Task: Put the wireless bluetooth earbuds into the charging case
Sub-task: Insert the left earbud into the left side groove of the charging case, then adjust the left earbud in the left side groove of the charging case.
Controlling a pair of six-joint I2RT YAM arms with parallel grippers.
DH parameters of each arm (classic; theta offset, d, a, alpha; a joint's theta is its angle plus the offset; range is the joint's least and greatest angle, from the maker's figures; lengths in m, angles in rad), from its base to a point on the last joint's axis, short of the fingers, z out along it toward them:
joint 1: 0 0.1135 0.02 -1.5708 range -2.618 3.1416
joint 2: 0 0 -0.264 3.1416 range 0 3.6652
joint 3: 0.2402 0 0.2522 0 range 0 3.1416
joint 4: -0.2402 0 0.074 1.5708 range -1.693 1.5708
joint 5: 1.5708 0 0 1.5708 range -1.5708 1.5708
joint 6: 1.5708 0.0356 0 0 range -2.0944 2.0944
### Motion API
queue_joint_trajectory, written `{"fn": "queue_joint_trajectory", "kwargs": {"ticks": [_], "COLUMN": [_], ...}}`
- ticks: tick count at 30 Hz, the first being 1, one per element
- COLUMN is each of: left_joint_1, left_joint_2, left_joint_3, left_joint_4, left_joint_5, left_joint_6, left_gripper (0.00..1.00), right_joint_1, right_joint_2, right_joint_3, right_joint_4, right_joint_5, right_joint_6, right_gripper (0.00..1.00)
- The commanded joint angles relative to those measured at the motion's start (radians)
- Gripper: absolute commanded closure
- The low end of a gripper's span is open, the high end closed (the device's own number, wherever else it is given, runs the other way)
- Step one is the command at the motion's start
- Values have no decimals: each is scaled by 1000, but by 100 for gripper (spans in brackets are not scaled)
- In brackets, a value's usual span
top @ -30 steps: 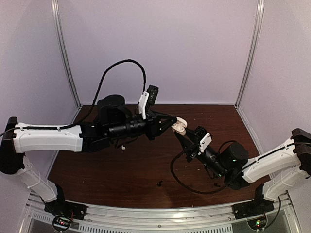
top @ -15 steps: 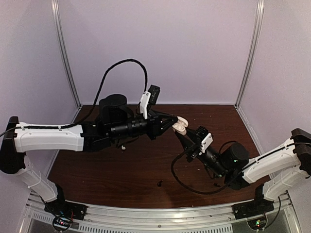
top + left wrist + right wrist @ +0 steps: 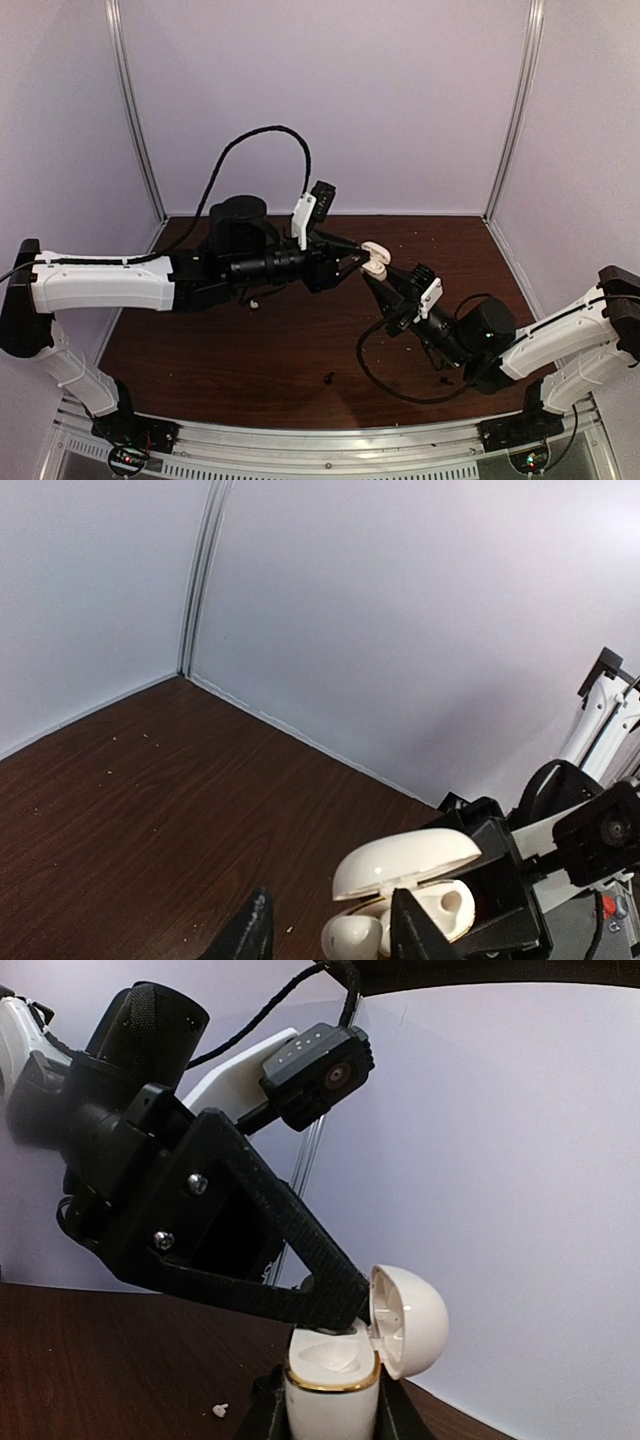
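**Left pincer opens up at the open case**

A second ago the left gripper (image 3: pixel 359 254) had its fingers pressed together at the mouth of the white charging case (image 3: pixel 375 259). Now they're spread apart right by it, and the arm's cable loop (image 3: pixel 262 135) arches a bit lower. The right gripper (image 3: pixel 373 276) pinches the case's base same as before, holding it up over the far-middle of the worktop (image 3: pixel 300 340), lid flipped open. Something white sits in the well (image 3: pixel 330 1357), maybe an earbud, can't say for sure. The left wrist view cuts the case off at the bottom. A tiny dark speck (image 3: pixel 329 378) lies by the worktop's near edge, too small to make out.
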Motion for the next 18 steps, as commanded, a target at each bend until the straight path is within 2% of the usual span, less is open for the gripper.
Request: {"fn": "queue_joint_trajectory", "kwargs": {"ticks": [1, 4, 6, 10, 12, 16, 18], "left_joint_1": [0, 1, 0, 0, 1, 17, 32], "left_joint_2": [-44, -69, -86, -128, -159, -238, -273], "left_joint_3": [9, -1, -4, -25, -33, -26, -21], "left_joint_4": [-1, -14, -34, -60, -89, -207, -266], "left_joint_5": [52, 102, 144, 229, 210, 154, 176], "left_joint_6": [56, 95, 132, 195, 232, 364, 438], "left_gripper": [54, 45, 34, 20, 18, 4, 2], "right_joint_1": [5, 5, 4, 3, 3, -5, -9], "right_joint_2": [-19, -21, -23, -34, -47, -104, -146], "right_joint_3": [-14, -22, -27, -34, -41, -58, -59], "right_joint_4": [58, 56, 54, 34, 26, -34, -97], "right_joint_5": [-5, -5, -6, -24, -45, -138, -224], "right_joint_6": [26, 41, 54, 78, 88, 133, 165], "right_gripper": [100, 100, 100, 100, 100, 100, 100]}}
